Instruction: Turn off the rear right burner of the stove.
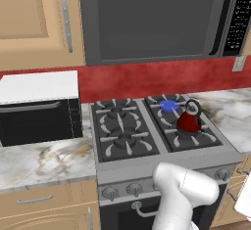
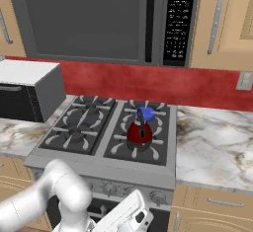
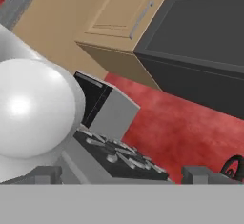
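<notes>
At the stove's (image 1: 162,163) back right, the burner (image 1: 169,105) glows blue behind a red kettle (image 1: 189,118); jaws spread wide, holding nothing.

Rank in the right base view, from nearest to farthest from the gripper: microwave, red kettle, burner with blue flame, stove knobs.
From the gripper, low before the stove:
1. Stove knobs, on the front panel.
2. Red kettle, front right.
3. Burner with blue flame, rear right, behind the kettle.
4. Microwave, high above.
</notes>
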